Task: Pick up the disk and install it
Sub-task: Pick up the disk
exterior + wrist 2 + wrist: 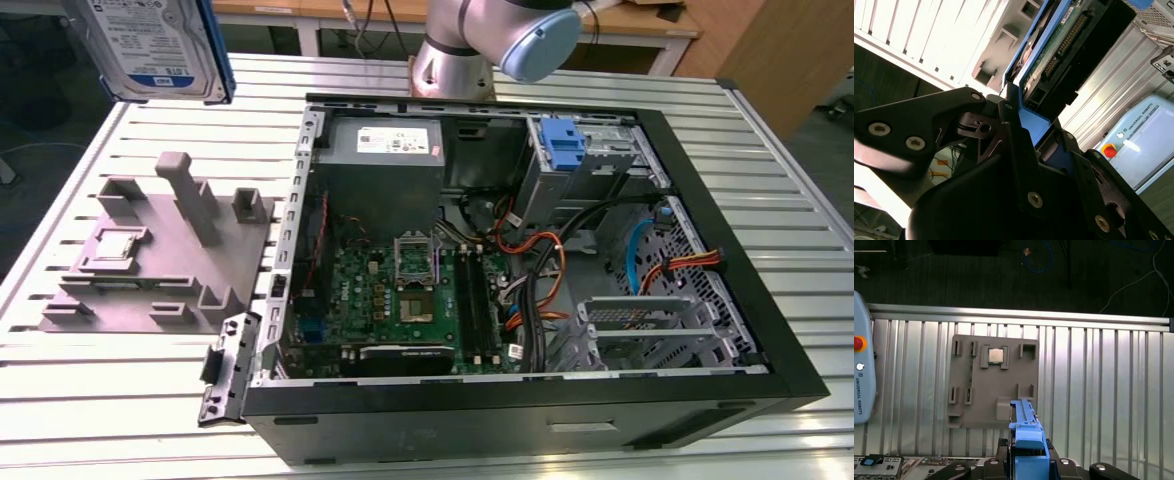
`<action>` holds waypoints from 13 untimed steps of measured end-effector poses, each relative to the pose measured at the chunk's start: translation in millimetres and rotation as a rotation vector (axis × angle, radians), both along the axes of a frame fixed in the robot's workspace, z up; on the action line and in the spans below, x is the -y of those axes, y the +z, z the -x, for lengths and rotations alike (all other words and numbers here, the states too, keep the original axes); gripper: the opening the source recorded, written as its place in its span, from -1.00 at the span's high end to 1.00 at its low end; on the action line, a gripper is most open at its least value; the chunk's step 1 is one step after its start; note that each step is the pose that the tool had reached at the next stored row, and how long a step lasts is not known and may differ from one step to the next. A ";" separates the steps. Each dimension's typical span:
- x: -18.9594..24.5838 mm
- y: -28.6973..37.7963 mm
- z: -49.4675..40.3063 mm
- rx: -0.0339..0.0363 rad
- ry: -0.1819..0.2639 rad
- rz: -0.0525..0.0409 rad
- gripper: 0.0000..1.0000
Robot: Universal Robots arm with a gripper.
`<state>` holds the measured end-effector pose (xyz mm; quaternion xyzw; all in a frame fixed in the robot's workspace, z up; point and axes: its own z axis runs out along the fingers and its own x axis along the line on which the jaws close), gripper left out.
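The disk (147,45) hangs in the air at the exterior view's top left, above the slatted table, label side facing the camera, with its blue carrier along one edge. In the second wrist view my gripper (1036,122) is shut on the carrier's blue end, and the disk (1064,40) shows its circuit-board side beyond the black fingers (1009,125). In the first wrist view the disk (1026,432) appears edge-on as a blue strip rising from the gripper (1026,455), over the grey fixture plate (994,380).
The open computer case (801,380) lies right of the grey fixture plate (154,260). Inside it are a motherboard (400,290), a power supply (387,150) and a silver drive bay with an upright blue bracket (563,140). The arm's base (454,60) stands behind the case. A pendant (861,375) lies on the table.
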<state>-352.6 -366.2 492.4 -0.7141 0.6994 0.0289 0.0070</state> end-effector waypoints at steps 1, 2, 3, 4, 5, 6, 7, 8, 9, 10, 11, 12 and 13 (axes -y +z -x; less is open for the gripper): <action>0.0 0.0 0.0 0.0000 0.000 0.0000 0.26; 0.0 0.0 -0.1 0.0000 0.000 0.0000 0.26; 0.0 0.0 -0.1 0.0000 0.000 0.0000 0.26; 0.0 0.0 -0.2 0.0000 0.000 -0.0001 0.26; 0.0 0.0 -0.2 0.0000 0.000 0.0000 0.26; 0.0 0.0 -0.2 0.0000 0.000 0.0000 0.26; 0.0 -0.1 -0.2 0.0001 0.000 0.0000 0.26; 0.0 -0.1 -0.3 0.0000 0.000 -0.0001 0.26; 0.0 0.0 -0.3 0.0000 0.000 0.0000 0.26; 0.0 -0.1 -0.4 0.0000 0.000 0.0000 0.26; 0.0 -0.1 -0.4 0.0000 0.000 0.0000 0.26; 0.0 -0.1 -0.5 0.0000 0.000 0.0000 0.26; 0.0 0.0 -1.0 0.0000 0.000 0.0000 0.26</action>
